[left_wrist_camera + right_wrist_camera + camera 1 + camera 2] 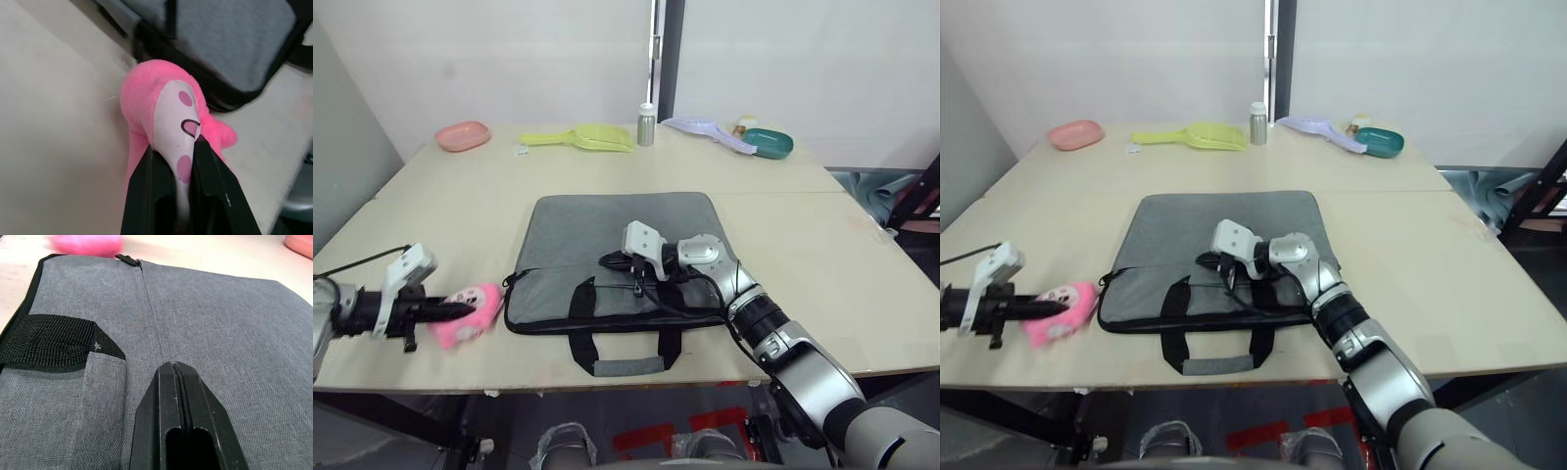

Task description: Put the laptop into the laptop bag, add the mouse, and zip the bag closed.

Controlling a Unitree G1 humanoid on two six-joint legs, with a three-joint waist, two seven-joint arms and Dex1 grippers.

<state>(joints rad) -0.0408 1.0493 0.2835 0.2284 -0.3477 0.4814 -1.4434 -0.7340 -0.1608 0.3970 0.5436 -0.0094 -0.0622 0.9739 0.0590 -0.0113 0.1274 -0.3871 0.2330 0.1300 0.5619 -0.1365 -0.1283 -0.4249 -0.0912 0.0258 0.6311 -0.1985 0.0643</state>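
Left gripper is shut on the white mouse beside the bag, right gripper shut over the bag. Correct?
Not quite. The left gripper is shut on the pink plush toy, not a mouse; see the left wrist view. The right gripper is shut over the laptop bag.

Bag mid-tabletop, both arms low at the near edge.

The laptop bag (617,257) lies flat on the tabletop (822,245), handles toward the near edge. The right gripper (615,262) rests on the bag, fingers (178,421) pressed together. Left of those fingers, off the bag's left end, the plush toy (470,311) sits in the left gripper (450,311). Beyond both sets of fingers, along the far edge: dish (463,135), scoop (582,137), bottle (646,124), bowl (770,143).
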